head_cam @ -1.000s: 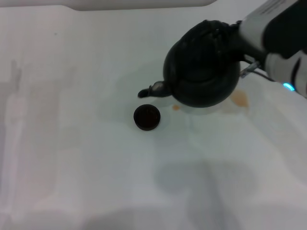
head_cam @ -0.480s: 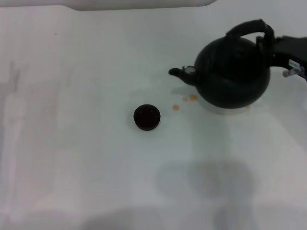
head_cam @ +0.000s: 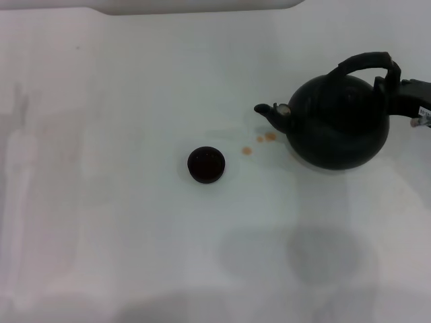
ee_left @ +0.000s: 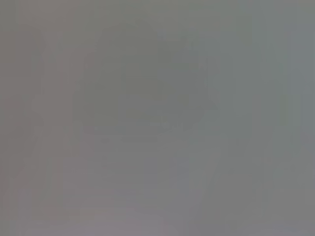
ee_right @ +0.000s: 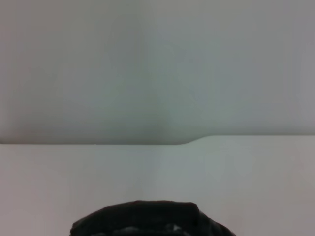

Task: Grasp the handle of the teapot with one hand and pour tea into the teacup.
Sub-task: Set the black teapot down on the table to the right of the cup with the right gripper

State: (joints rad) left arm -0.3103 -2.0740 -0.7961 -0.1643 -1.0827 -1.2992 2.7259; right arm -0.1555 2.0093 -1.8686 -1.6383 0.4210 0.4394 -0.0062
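Note:
The black teapot stands upright at the right of the white table, its spout pointing left toward the teacup. Its arched handle loops over the top. My right gripper comes in from the right edge and is shut on the right end of the handle. The small dark teacup sits on the table left of and nearer than the spout, apart from the pot, with dark liquid inside. The right wrist view shows mostly white table and its raised edge, with a dark ridged piece of the handle at the bottom. The left gripper is out of view.
A few brown tea drops lie on the white table between cup and teapot. A raised white edge runs along the back. The left wrist view shows only plain grey.
The teapot went from tilted with its spout over the cup to upright, and moved right and away from the cup with my right gripper. The cup stayed put.

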